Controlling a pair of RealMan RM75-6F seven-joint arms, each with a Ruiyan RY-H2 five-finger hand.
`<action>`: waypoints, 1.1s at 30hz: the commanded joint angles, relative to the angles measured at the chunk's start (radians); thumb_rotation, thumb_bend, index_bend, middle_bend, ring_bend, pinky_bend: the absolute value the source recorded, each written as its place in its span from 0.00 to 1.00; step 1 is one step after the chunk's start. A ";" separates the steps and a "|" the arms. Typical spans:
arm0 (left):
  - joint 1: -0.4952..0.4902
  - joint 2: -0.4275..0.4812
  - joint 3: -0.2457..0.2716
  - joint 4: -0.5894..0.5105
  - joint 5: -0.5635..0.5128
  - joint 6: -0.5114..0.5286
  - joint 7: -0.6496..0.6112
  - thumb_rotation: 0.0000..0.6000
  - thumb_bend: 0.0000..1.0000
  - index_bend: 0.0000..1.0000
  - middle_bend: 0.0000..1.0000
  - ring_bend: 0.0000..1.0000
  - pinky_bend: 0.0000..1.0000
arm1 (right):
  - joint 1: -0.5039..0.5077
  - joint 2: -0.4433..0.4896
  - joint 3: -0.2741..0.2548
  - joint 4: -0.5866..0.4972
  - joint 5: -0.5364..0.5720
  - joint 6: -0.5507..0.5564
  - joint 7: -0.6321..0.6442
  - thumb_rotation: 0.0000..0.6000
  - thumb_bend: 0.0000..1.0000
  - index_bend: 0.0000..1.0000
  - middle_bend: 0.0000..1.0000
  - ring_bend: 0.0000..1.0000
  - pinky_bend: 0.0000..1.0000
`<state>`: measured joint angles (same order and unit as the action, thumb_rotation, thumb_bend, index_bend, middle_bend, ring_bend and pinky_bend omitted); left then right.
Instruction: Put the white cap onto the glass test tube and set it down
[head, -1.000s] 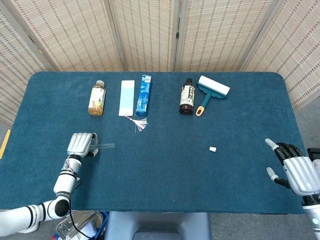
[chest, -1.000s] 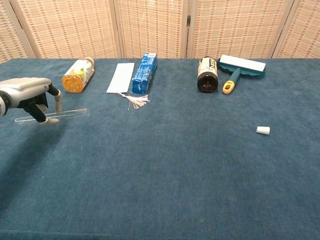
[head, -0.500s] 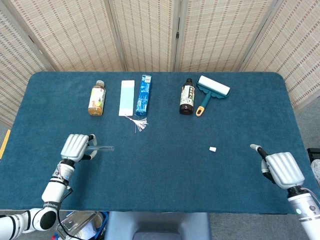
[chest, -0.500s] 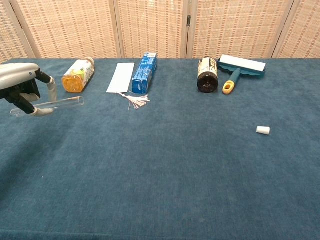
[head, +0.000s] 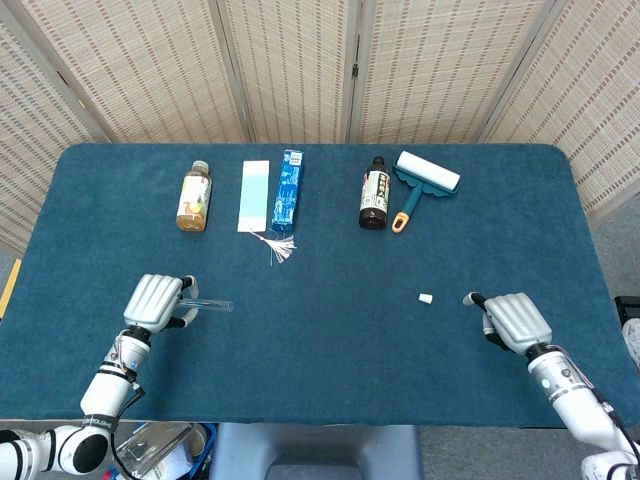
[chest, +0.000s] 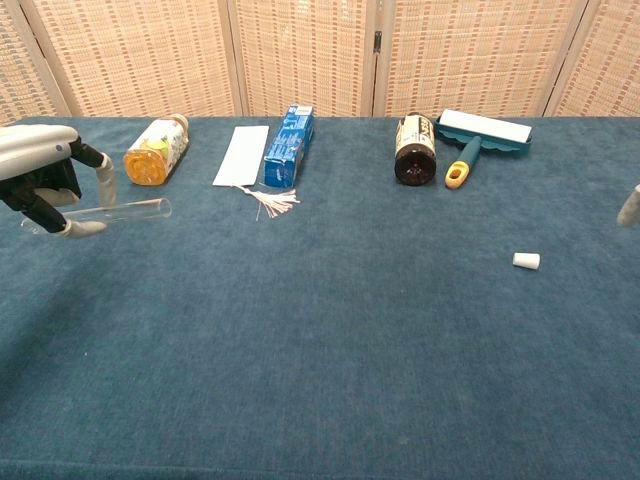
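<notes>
My left hand (head: 155, 301) (chest: 45, 180) holds the clear glass test tube (head: 210, 303) (chest: 120, 212) near one end, lifted a little above the blue cloth at the left, with the tube lying level and pointing right. The small white cap (head: 425, 298) (chest: 526, 261) lies alone on the cloth right of centre. My right hand (head: 515, 320) hovers palm down just right of the cap, apart from it, and holds nothing. The chest view shows only one fingertip (chest: 629, 206) of that hand at the right edge.
Along the far side lie a tea bottle (head: 194, 197), a white card (head: 254, 195) with a tassel, a blue box (head: 288, 188), a dark bottle (head: 374, 193) and a teal lint roller (head: 421, 180). Woven screens stand behind the table (head: 320, 380).
My right hand has moved left from the table's right edge toward the cap. My left hand has lifted the tube slightly and shifted it a little toward the near edge.
</notes>
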<state>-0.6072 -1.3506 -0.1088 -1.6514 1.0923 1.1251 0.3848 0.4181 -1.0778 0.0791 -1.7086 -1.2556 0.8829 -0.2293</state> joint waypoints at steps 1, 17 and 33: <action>0.004 0.004 0.002 -0.011 0.004 0.004 0.006 1.00 0.36 0.66 1.00 1.00 1.00 | 0.056 -0.057 0.012 0.051 0.062 -0.063 -0.021 1.00 1.00 0.28 1.00 1.00 1.00; 0.029 0.007 0.007 -0.024 0.013 0.011 0.004 1.00 0.36 0.66 1.00 1.00 1.00 | 0.149 -0.169 -0.008 0.161 0.198 -0.141 -0.071 1.00 1.00 0.28 1.00 1.00 1.00; 0.036 -0.007 0.003 -0.014 0.017 0.003 0.003 1.00 0.36 0.66 1.00 1.00 1.00 | 0.204 -0.229 -0.022 0.232 0.231 -0.166 -0.073 1.00 1.00 0.28 1.00 1.00 1.00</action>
<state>-0.5713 -1.3575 -0.1057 -1.6654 1.1093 1.1275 0.3879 0.6213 -1.3057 0.0574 -1.4774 -1.0241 0.7161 -0.3017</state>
